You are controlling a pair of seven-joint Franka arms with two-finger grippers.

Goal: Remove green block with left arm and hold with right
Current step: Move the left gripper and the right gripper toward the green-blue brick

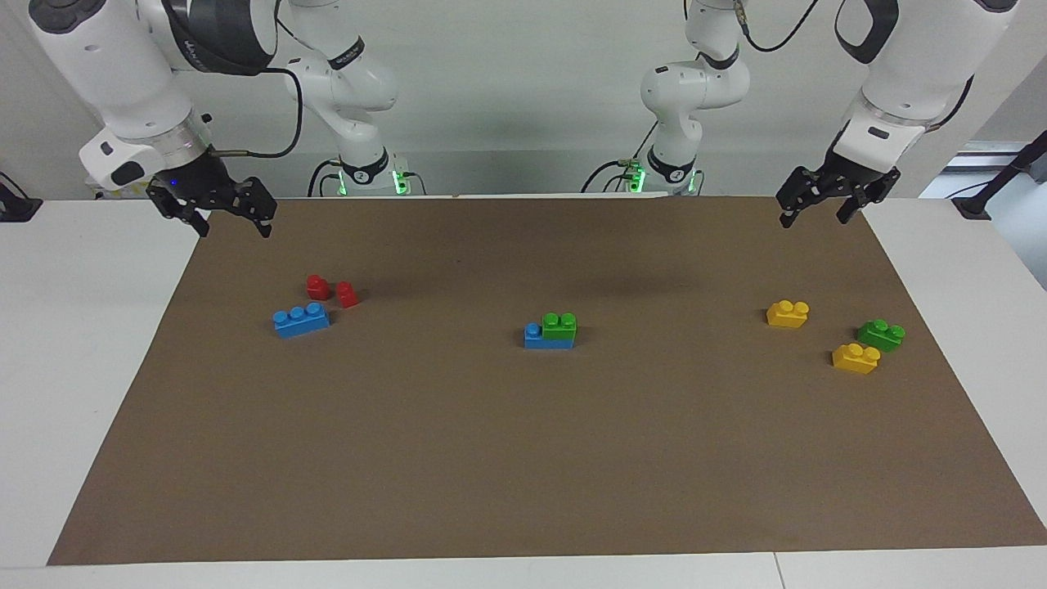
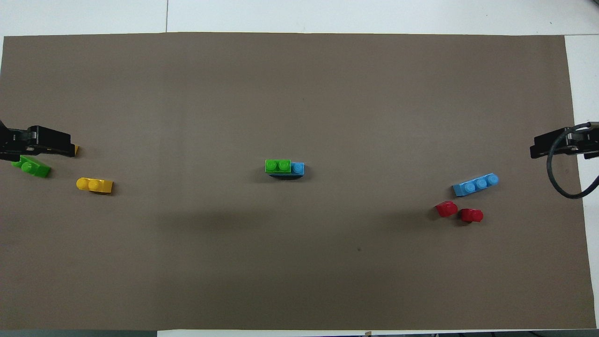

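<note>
White table (image 1: 98, 343) w/ a brown paper mat (image 1: 523, 442) over most of it, pale wall at the robots' end. Mid-mat: small bright green plastic two-stud brick (image 1: 560, 326) sits stacked on a blue plastic three-stud brick (image 1: 546, 337), covering two of its studs; one blue stud is exposed at the right arm's end. The green brick is glossy, w/ round studs, upright, and shorter than the blue one under it.

Left gripper (image 1: 814, 211) is up in the air over the mat at its own end, fingers apart, empty. Right gripper (image 1: 231, 221) is up over the other end of the mat, fingers apart too, empty.

Toward the left arm's end: second green two-stud brick (image 1: 881, 334) farther out than two yellow two-stud bricks (image 1: 788, 313) (image 1: 856, 357). Toward the right arm's end: another blue three-stud brick (image 1: 301, 319), w/ two small red single-stud pieces (image 1: 317, 286) (image 1: 348, 294) nearer the robots.
</note>
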